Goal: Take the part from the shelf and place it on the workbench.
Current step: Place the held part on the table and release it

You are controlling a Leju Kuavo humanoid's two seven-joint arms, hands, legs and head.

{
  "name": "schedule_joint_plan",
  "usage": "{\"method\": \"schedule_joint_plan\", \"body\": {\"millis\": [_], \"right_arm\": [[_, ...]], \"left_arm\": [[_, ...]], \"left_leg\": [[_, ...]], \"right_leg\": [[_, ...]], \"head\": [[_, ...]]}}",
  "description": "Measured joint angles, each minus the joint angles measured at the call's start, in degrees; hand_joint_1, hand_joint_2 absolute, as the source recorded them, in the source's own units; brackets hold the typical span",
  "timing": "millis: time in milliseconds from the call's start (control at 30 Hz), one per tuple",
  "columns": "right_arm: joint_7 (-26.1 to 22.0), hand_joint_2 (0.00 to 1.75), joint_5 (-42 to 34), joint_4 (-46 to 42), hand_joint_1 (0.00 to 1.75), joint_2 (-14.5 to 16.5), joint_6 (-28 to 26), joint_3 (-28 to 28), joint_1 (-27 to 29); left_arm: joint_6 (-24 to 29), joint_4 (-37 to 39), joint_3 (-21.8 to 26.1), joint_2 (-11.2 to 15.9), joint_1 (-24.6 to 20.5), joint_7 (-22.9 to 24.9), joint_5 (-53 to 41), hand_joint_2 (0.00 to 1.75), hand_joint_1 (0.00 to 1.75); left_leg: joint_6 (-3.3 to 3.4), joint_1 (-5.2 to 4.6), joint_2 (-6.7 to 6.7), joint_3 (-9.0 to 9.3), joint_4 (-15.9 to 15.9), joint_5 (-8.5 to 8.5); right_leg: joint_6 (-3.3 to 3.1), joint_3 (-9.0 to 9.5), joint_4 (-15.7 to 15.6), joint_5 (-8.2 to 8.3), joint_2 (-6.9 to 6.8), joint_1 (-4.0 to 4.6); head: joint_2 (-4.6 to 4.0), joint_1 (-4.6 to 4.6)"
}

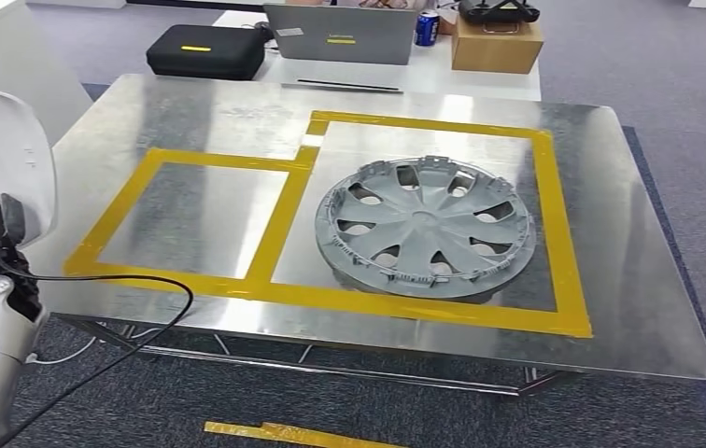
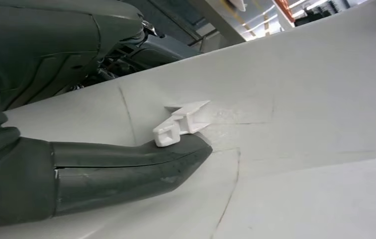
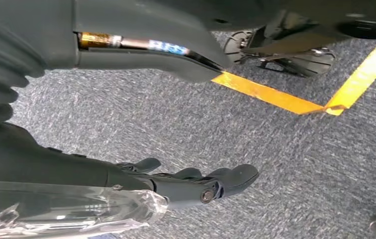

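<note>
Wheel cover (image 1: pixel 427 227), grey, lies flat on the metal workbench (image 1: pixel 648 308), inside the larger, right-hand rectangle of yellow tape (image 1: pixel 559 233); I see no hand touching it. A smaller taped rectangle sits to its left. At the far edge I note a black case (image 1: pixel 205 50), a laptop (image 1: pixel 340 34), a can (image 1: pixel 427 28) and a cardboard box (image 1: pixel 497 43). My left hand (image 2: pixel 76 174) holds a white panel (image 2: pixel 300 99); I cannot tell its finger state. My right hand (image 3: pixel 186 184) hangs over grey carpet (image 3: pixel 275 164), fingers extended and apart, holding nothing.
</note>
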Motion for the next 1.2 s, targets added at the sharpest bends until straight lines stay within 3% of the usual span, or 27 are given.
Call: {"method": "schedule_joint_plan", "body": {"millis": [67, 167, 233, 333, 400, 467, 533, 600, 733, 833, 900, 933, 967, 1000, 1067, 1100, 1200], "right_arm": [[0.0, 0.0, -0.1, 0.0, 0.0, 0.0, -0.2, 0.0, -0.1], [-0.1, 0.0, -0.2, 0.2, 0.0, 0.0, -0.4, 0.0, 0.0], [-0.2, 0.0, -0.2, 0.3, 0.0, 0.0, -0.6, 0.0, 0.1], [-0.3, 0.0, -0.3, 0.3, 0.0, -0.1, -0.8, 0.0, 0.0], [-0.4, 0.0, -0.2, 0.5, 0.0, -0.1, -0.9, 0.0, 0.0], [-0.4, 0.0, -0.2, 0.5, 0.0, -0.1, -1.0, 0.0, 0.1], [-0.5, 0.0, -0.2, 0.6, 0.0, -0.1, -1.0, 0.0, 0.1], [-0.6, 0.0, -0.1, 0.7, 0.0, -0.1, -1.1, 0.0, 0.0], [-0.6, 0.0, -0.1, 0.8, 0.0, -0.1, -1.2, 0.0, 0.0], [-0.7, 0.0, -0.1, 0.8, 0.0, -0.2, -1.3, 0.0, 0.0], [-0.7, 0.0, -0.1, 0.8, 0.0, -0.2, -1.3, 0.0, 0.1], [-0.7, 0.0, -0.1, 0.8, 0.0, -0.2, -1.3, 0.0, 0.1], [-0.7, 0.0, -0.1, 0.9, 0.0, -0.2, -1.3, 0.0, 0.1], [-0.7, 0.0, -0.1, 0.9, 0.0, -0.2, -1.4, 0.0, 0.0], [-0.7, 0.0, 0.0, 0.9, 0.0, -0.2, -1.4, 0.0, -0.1], [-0.8, 0.0, 0.0, 0.9, 0.0, -0.2, -1.5, 0.0, -0.1], [-0.9, 0.0, 0.4, 1.1, 0.0, -0.2, -1.5, 0.0, 0.0]], "left_arm": [[0.4, 0.0, 0.0, 0.0, -0.2, 0.6, 0.1, 1.75, 1.75], [0.0, 0.1, 0.0, 0.0, -0.3, 2.2, 1.2, 1.75, 1.75], [-1.4, 0.4, 0.0, 0.0, -0.4, 3.9, 2.5, 1.75, 1.75], [-4.5, 1.0, 0.0, 0.2, -0.6, 6.0, 5.3, 1.75, 1.75], [-6.9, 1.4, 0.0, 0.2, -0.5, 7.2, 7.4, 1.75, 1.75], [-9.6, 1.7, 0.0, 0.2, -0.5, 9.2, 9.8, 1.75, 1.75], [-12.5, 1.8, 0.0, 0.2, -0.7, 11.8, 12.5, 1.75, 1.75], [-14.4, 1.9, 0.0, 0.2, -0.9, 13.7, 14.6, 1.75, 1.75], [-15.1, 2.1, 0.0, 0.1, -1.0, 14.4, 15.4, 1.75, 1.75], [-15.2, 2.1, 0.0, 0.0, -1.1, 14.5, 15.5, 1.75, 1.75], [-15.4, 2.2, 0.0, -0.2, -1.1, 15.1, 16.4, 1.75, 1.75], [-15.5, 2.3, 0.0, -0.2, -1.1, 15.5, 17.1, 1.75, 1.75], [-15.6, 2.3, 0.0, -0.2, -1.1, 15.9, 17.9, 1.75, 1.75], [-15.6, 2.3, 0.0, -0.3, -1.1, 16.2, 18.7, 1.75, 1.75], [-15.6, 2.3, 0.0, -0.3, -1.1, 16.7, 20.3, 1.75, 1.75], [-15.6, 2.3, -0.1, -0.3, -1.0, 17.0, 21.2, 1.75, 1.75], [-15.6, 2.3, -0.6, -0.4, -0.5, 17.8, 24.0, 1.75, 1.75]], "left_leg": [[-0.41, -0.2, -0.05, -0.08, 0.1, -0.09], [-1.39, -0.21, -0.08, -0.17, 0.0, 0.01], [-1.91, -0.09, -0.05, -0.65, 1.2, -1.17], [-2.28, -0.05, -0.03, -4.56, 9.9, -5.84], [-2.46, -0.03, -0.02, -6.61, 14.1, -6.72], [-2.5, 0.05, -0.01, -5.4, 11.3, -3.87], [-2.33, 0.07, 0.02, -2.25, 4.6, -0.63], [-1.92, -0.07, -0.02, -0.56, 0.9, 0.09], [-0.67, 0.01, -0.04, -0.44, 0.4, 0.03], [0.05, 0.12, 0.04, -0.38, 0.3, 0.07], [0.12, 0.07, 0.04, -0.38, 0.3, 0.05], [0.11, 0.06, 0.03, -0.36, 0.3, 0.04], [0.09, 0.06, 0.02, -0.32, 0.3, 0.03], [0.03, 0.06, 0.01, -0.26, 0.3, -0.01], [-0.35, -0.14, -0.02, -0.29, 0.4, -0.09], [-0.63, -0.2, -0.04, -0.36, 0.4, -0.06], [-1.6, -0.05, -0.05, -0.37, 0.2, 0.01]], "right_leg": [[-0.42, 2.98, -5.6, 1.62, 0.06, 0.09], [-1.23, 3.79, -6.9, 1.75, 0.18, 0.22], [-2.0, 4.04, -7.4, 2.1, 0.16, 0.1], [-2.56, 4.23, -7.7, 2.2, 0.12, 0.13], [-2.65, 4.26, -7.6, 2.12, 0.15, 0.17], [-2.62, 4.3, -7.4, 1.99, 0.19, 0.16], [-2.29, 4.2, -7.0, 1.72, 0.21, 0.29], [-1.77, 3.91, -6.6, 1.56, 0.24, 0.48], [-0.71, 3.05, -5.4, 0.57, 0.16, 0.41], [0.07, -1.46, 3.9, -4.06, 0.01, 0.15], [0.25, -4.15, 9.1, -5.52, 0.01, 0.03], [0.23, -4.15, 8.9, -4.76, 0.01, 0.01], [0.11, -3.04, 6.5, -3.09, 0.01, 0.0], [-0.07, -1.15, 2.6, -1.06, 0.01, 0.01], [-0.48, 2.53, -4.3, 1.25, 0.05, 0.1], [-0.66, 3.46, -6.0, 1.49, 0.1, 0.17], [-1.48, 3.9, -6.9, 1.64, 0.2, 0.26]], "head": [[0.0, -0.05], [0.0, -0.12], [0.0, -0.22], [0.0, -0.4], [0.0, -0.39], [0.0, -0.39], [0.0, -0.4], [0.0, -0.36], [0.0, -0.24], [0.0, 0.04], [0.0, 0.04], [0.0, 0.05], [0.0, 0.05], [0.0, 0.07], [0.0, 0.01], [0.0, -0.03], [0.0, -0.06]]}}
